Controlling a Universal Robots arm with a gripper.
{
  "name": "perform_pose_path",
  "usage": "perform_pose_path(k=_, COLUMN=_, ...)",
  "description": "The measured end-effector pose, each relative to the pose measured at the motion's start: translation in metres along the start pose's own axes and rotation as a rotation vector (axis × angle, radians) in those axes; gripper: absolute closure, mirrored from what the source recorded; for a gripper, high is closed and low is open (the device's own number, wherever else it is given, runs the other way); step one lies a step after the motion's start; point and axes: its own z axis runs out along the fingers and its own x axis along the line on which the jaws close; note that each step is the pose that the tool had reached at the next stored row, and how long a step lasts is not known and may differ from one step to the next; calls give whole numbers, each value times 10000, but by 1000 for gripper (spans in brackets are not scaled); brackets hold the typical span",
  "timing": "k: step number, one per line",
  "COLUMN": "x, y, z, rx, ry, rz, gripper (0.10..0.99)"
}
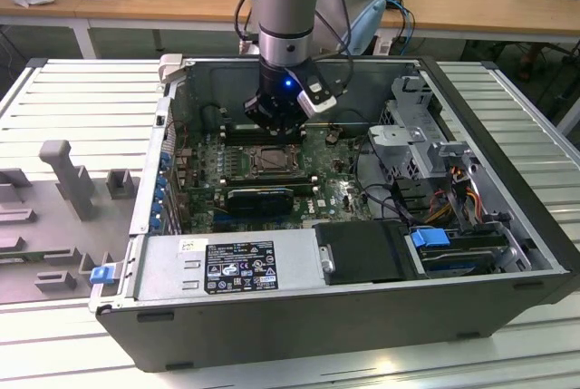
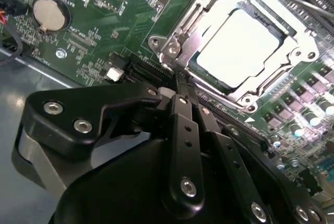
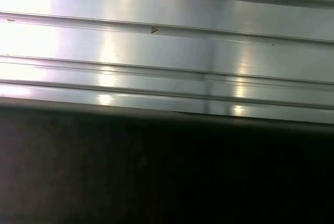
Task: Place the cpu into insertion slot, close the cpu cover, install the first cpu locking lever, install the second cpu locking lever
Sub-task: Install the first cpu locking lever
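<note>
Workshop bench, open computer case (image 1: 507, 253) on ribbed metal table. Chip (image 2: 237, 44) seated in socket (image 2: 180, 25), cover (image 2: 292, 51) down over it. Claw (image 2: 180, 75) clenched, empty, tips at socket corner. Risk: tips slipping, scraping green board (image 2: 115, 20).

A ribbed, silvery metal table (image 1: 54, 90) spans the exterior view. An open computer case (image 1: 344, 298) lies on it at centre, and grey fixture blocks (image 1: 68, 180) stand on it at the left edge.

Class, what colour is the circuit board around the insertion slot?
Green, clearest in the second wrist view: circuit board around the insertion slot.
</note>
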Motion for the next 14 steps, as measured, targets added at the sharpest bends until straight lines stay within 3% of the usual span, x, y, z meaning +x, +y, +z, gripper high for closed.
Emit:
perform_pose_path(k=1, x=0, y=2, z=-5, rx=-57, ry=-6, rz=2, gripper=980)
perform_pose_path(k=3, x=-2, y=4, z=-58, rx=-57, ry=-6, rz=3, gripper=980)
perform_pose_path(k=6, x=-6, y=10, z=-213, rx=-57, ry=-5, rz=-1, gripper=980)
perform_pose_path(k=14, x=0, y=-66, z=-217, rx=-56, ry=-5, rz=2, gripper=980)
